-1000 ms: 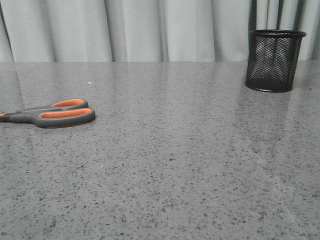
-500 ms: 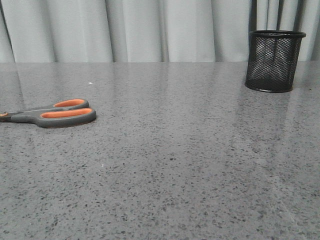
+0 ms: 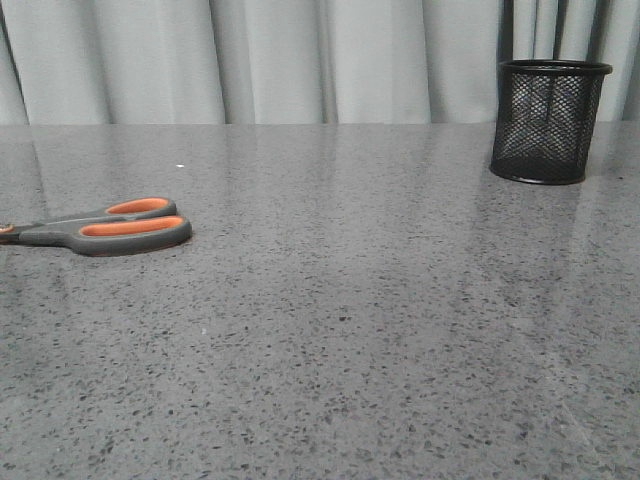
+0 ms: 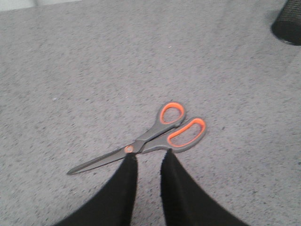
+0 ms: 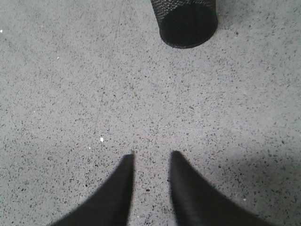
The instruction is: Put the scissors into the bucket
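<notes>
Blades of the dark grey, orange-lined scissors (image 3: 100, 227) cut off by the left edge of the front view, only the handles and a stub of metal showing there. Black wire-mesh cylindrical bucket (image 4: 288, 23) clipped to a dark corner in the left wrist view, rim out of frame; in the right wrist view only its lower wall and base (image 5: 186, 21) kept, top lost past the edge. Both arms missing from the front view altogether. Left end effector (image 4: 148, 161) and right end effector (image 5: 151, 159) seen only as dark, soft-edged fingertips, upper bodies cropped. Speckled grey stone surface (image 3: 380, 300) run off every frame.
</notes>
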`<state>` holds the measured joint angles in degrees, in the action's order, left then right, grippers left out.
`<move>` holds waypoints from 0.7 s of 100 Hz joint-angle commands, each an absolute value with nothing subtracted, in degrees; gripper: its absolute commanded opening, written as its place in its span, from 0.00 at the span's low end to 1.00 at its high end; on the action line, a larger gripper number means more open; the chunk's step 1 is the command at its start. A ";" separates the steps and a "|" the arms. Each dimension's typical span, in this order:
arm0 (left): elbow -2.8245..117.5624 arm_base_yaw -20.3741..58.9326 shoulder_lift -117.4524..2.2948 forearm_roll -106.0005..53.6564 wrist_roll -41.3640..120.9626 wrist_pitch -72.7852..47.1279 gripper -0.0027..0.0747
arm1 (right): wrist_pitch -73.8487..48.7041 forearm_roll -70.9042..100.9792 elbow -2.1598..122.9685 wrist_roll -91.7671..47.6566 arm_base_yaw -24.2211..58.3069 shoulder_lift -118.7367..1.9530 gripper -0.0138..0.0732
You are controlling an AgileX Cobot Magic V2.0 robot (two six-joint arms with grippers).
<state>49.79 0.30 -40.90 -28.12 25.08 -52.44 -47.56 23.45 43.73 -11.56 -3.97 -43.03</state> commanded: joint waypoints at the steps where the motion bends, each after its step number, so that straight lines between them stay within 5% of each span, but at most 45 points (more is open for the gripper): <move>1: 51.90 0.22 -41.94 -32.46 26.26 -49.29 0.38 | -46.47 23.87 46.71 -12.56 -4.32 -44.13 0.60; 70: 72.66 3.94 -72.77 -32.46 54.91 -71.67 0.42 | -48.78 23.87 47.89 -14.27 -4.32 -44.63 0.64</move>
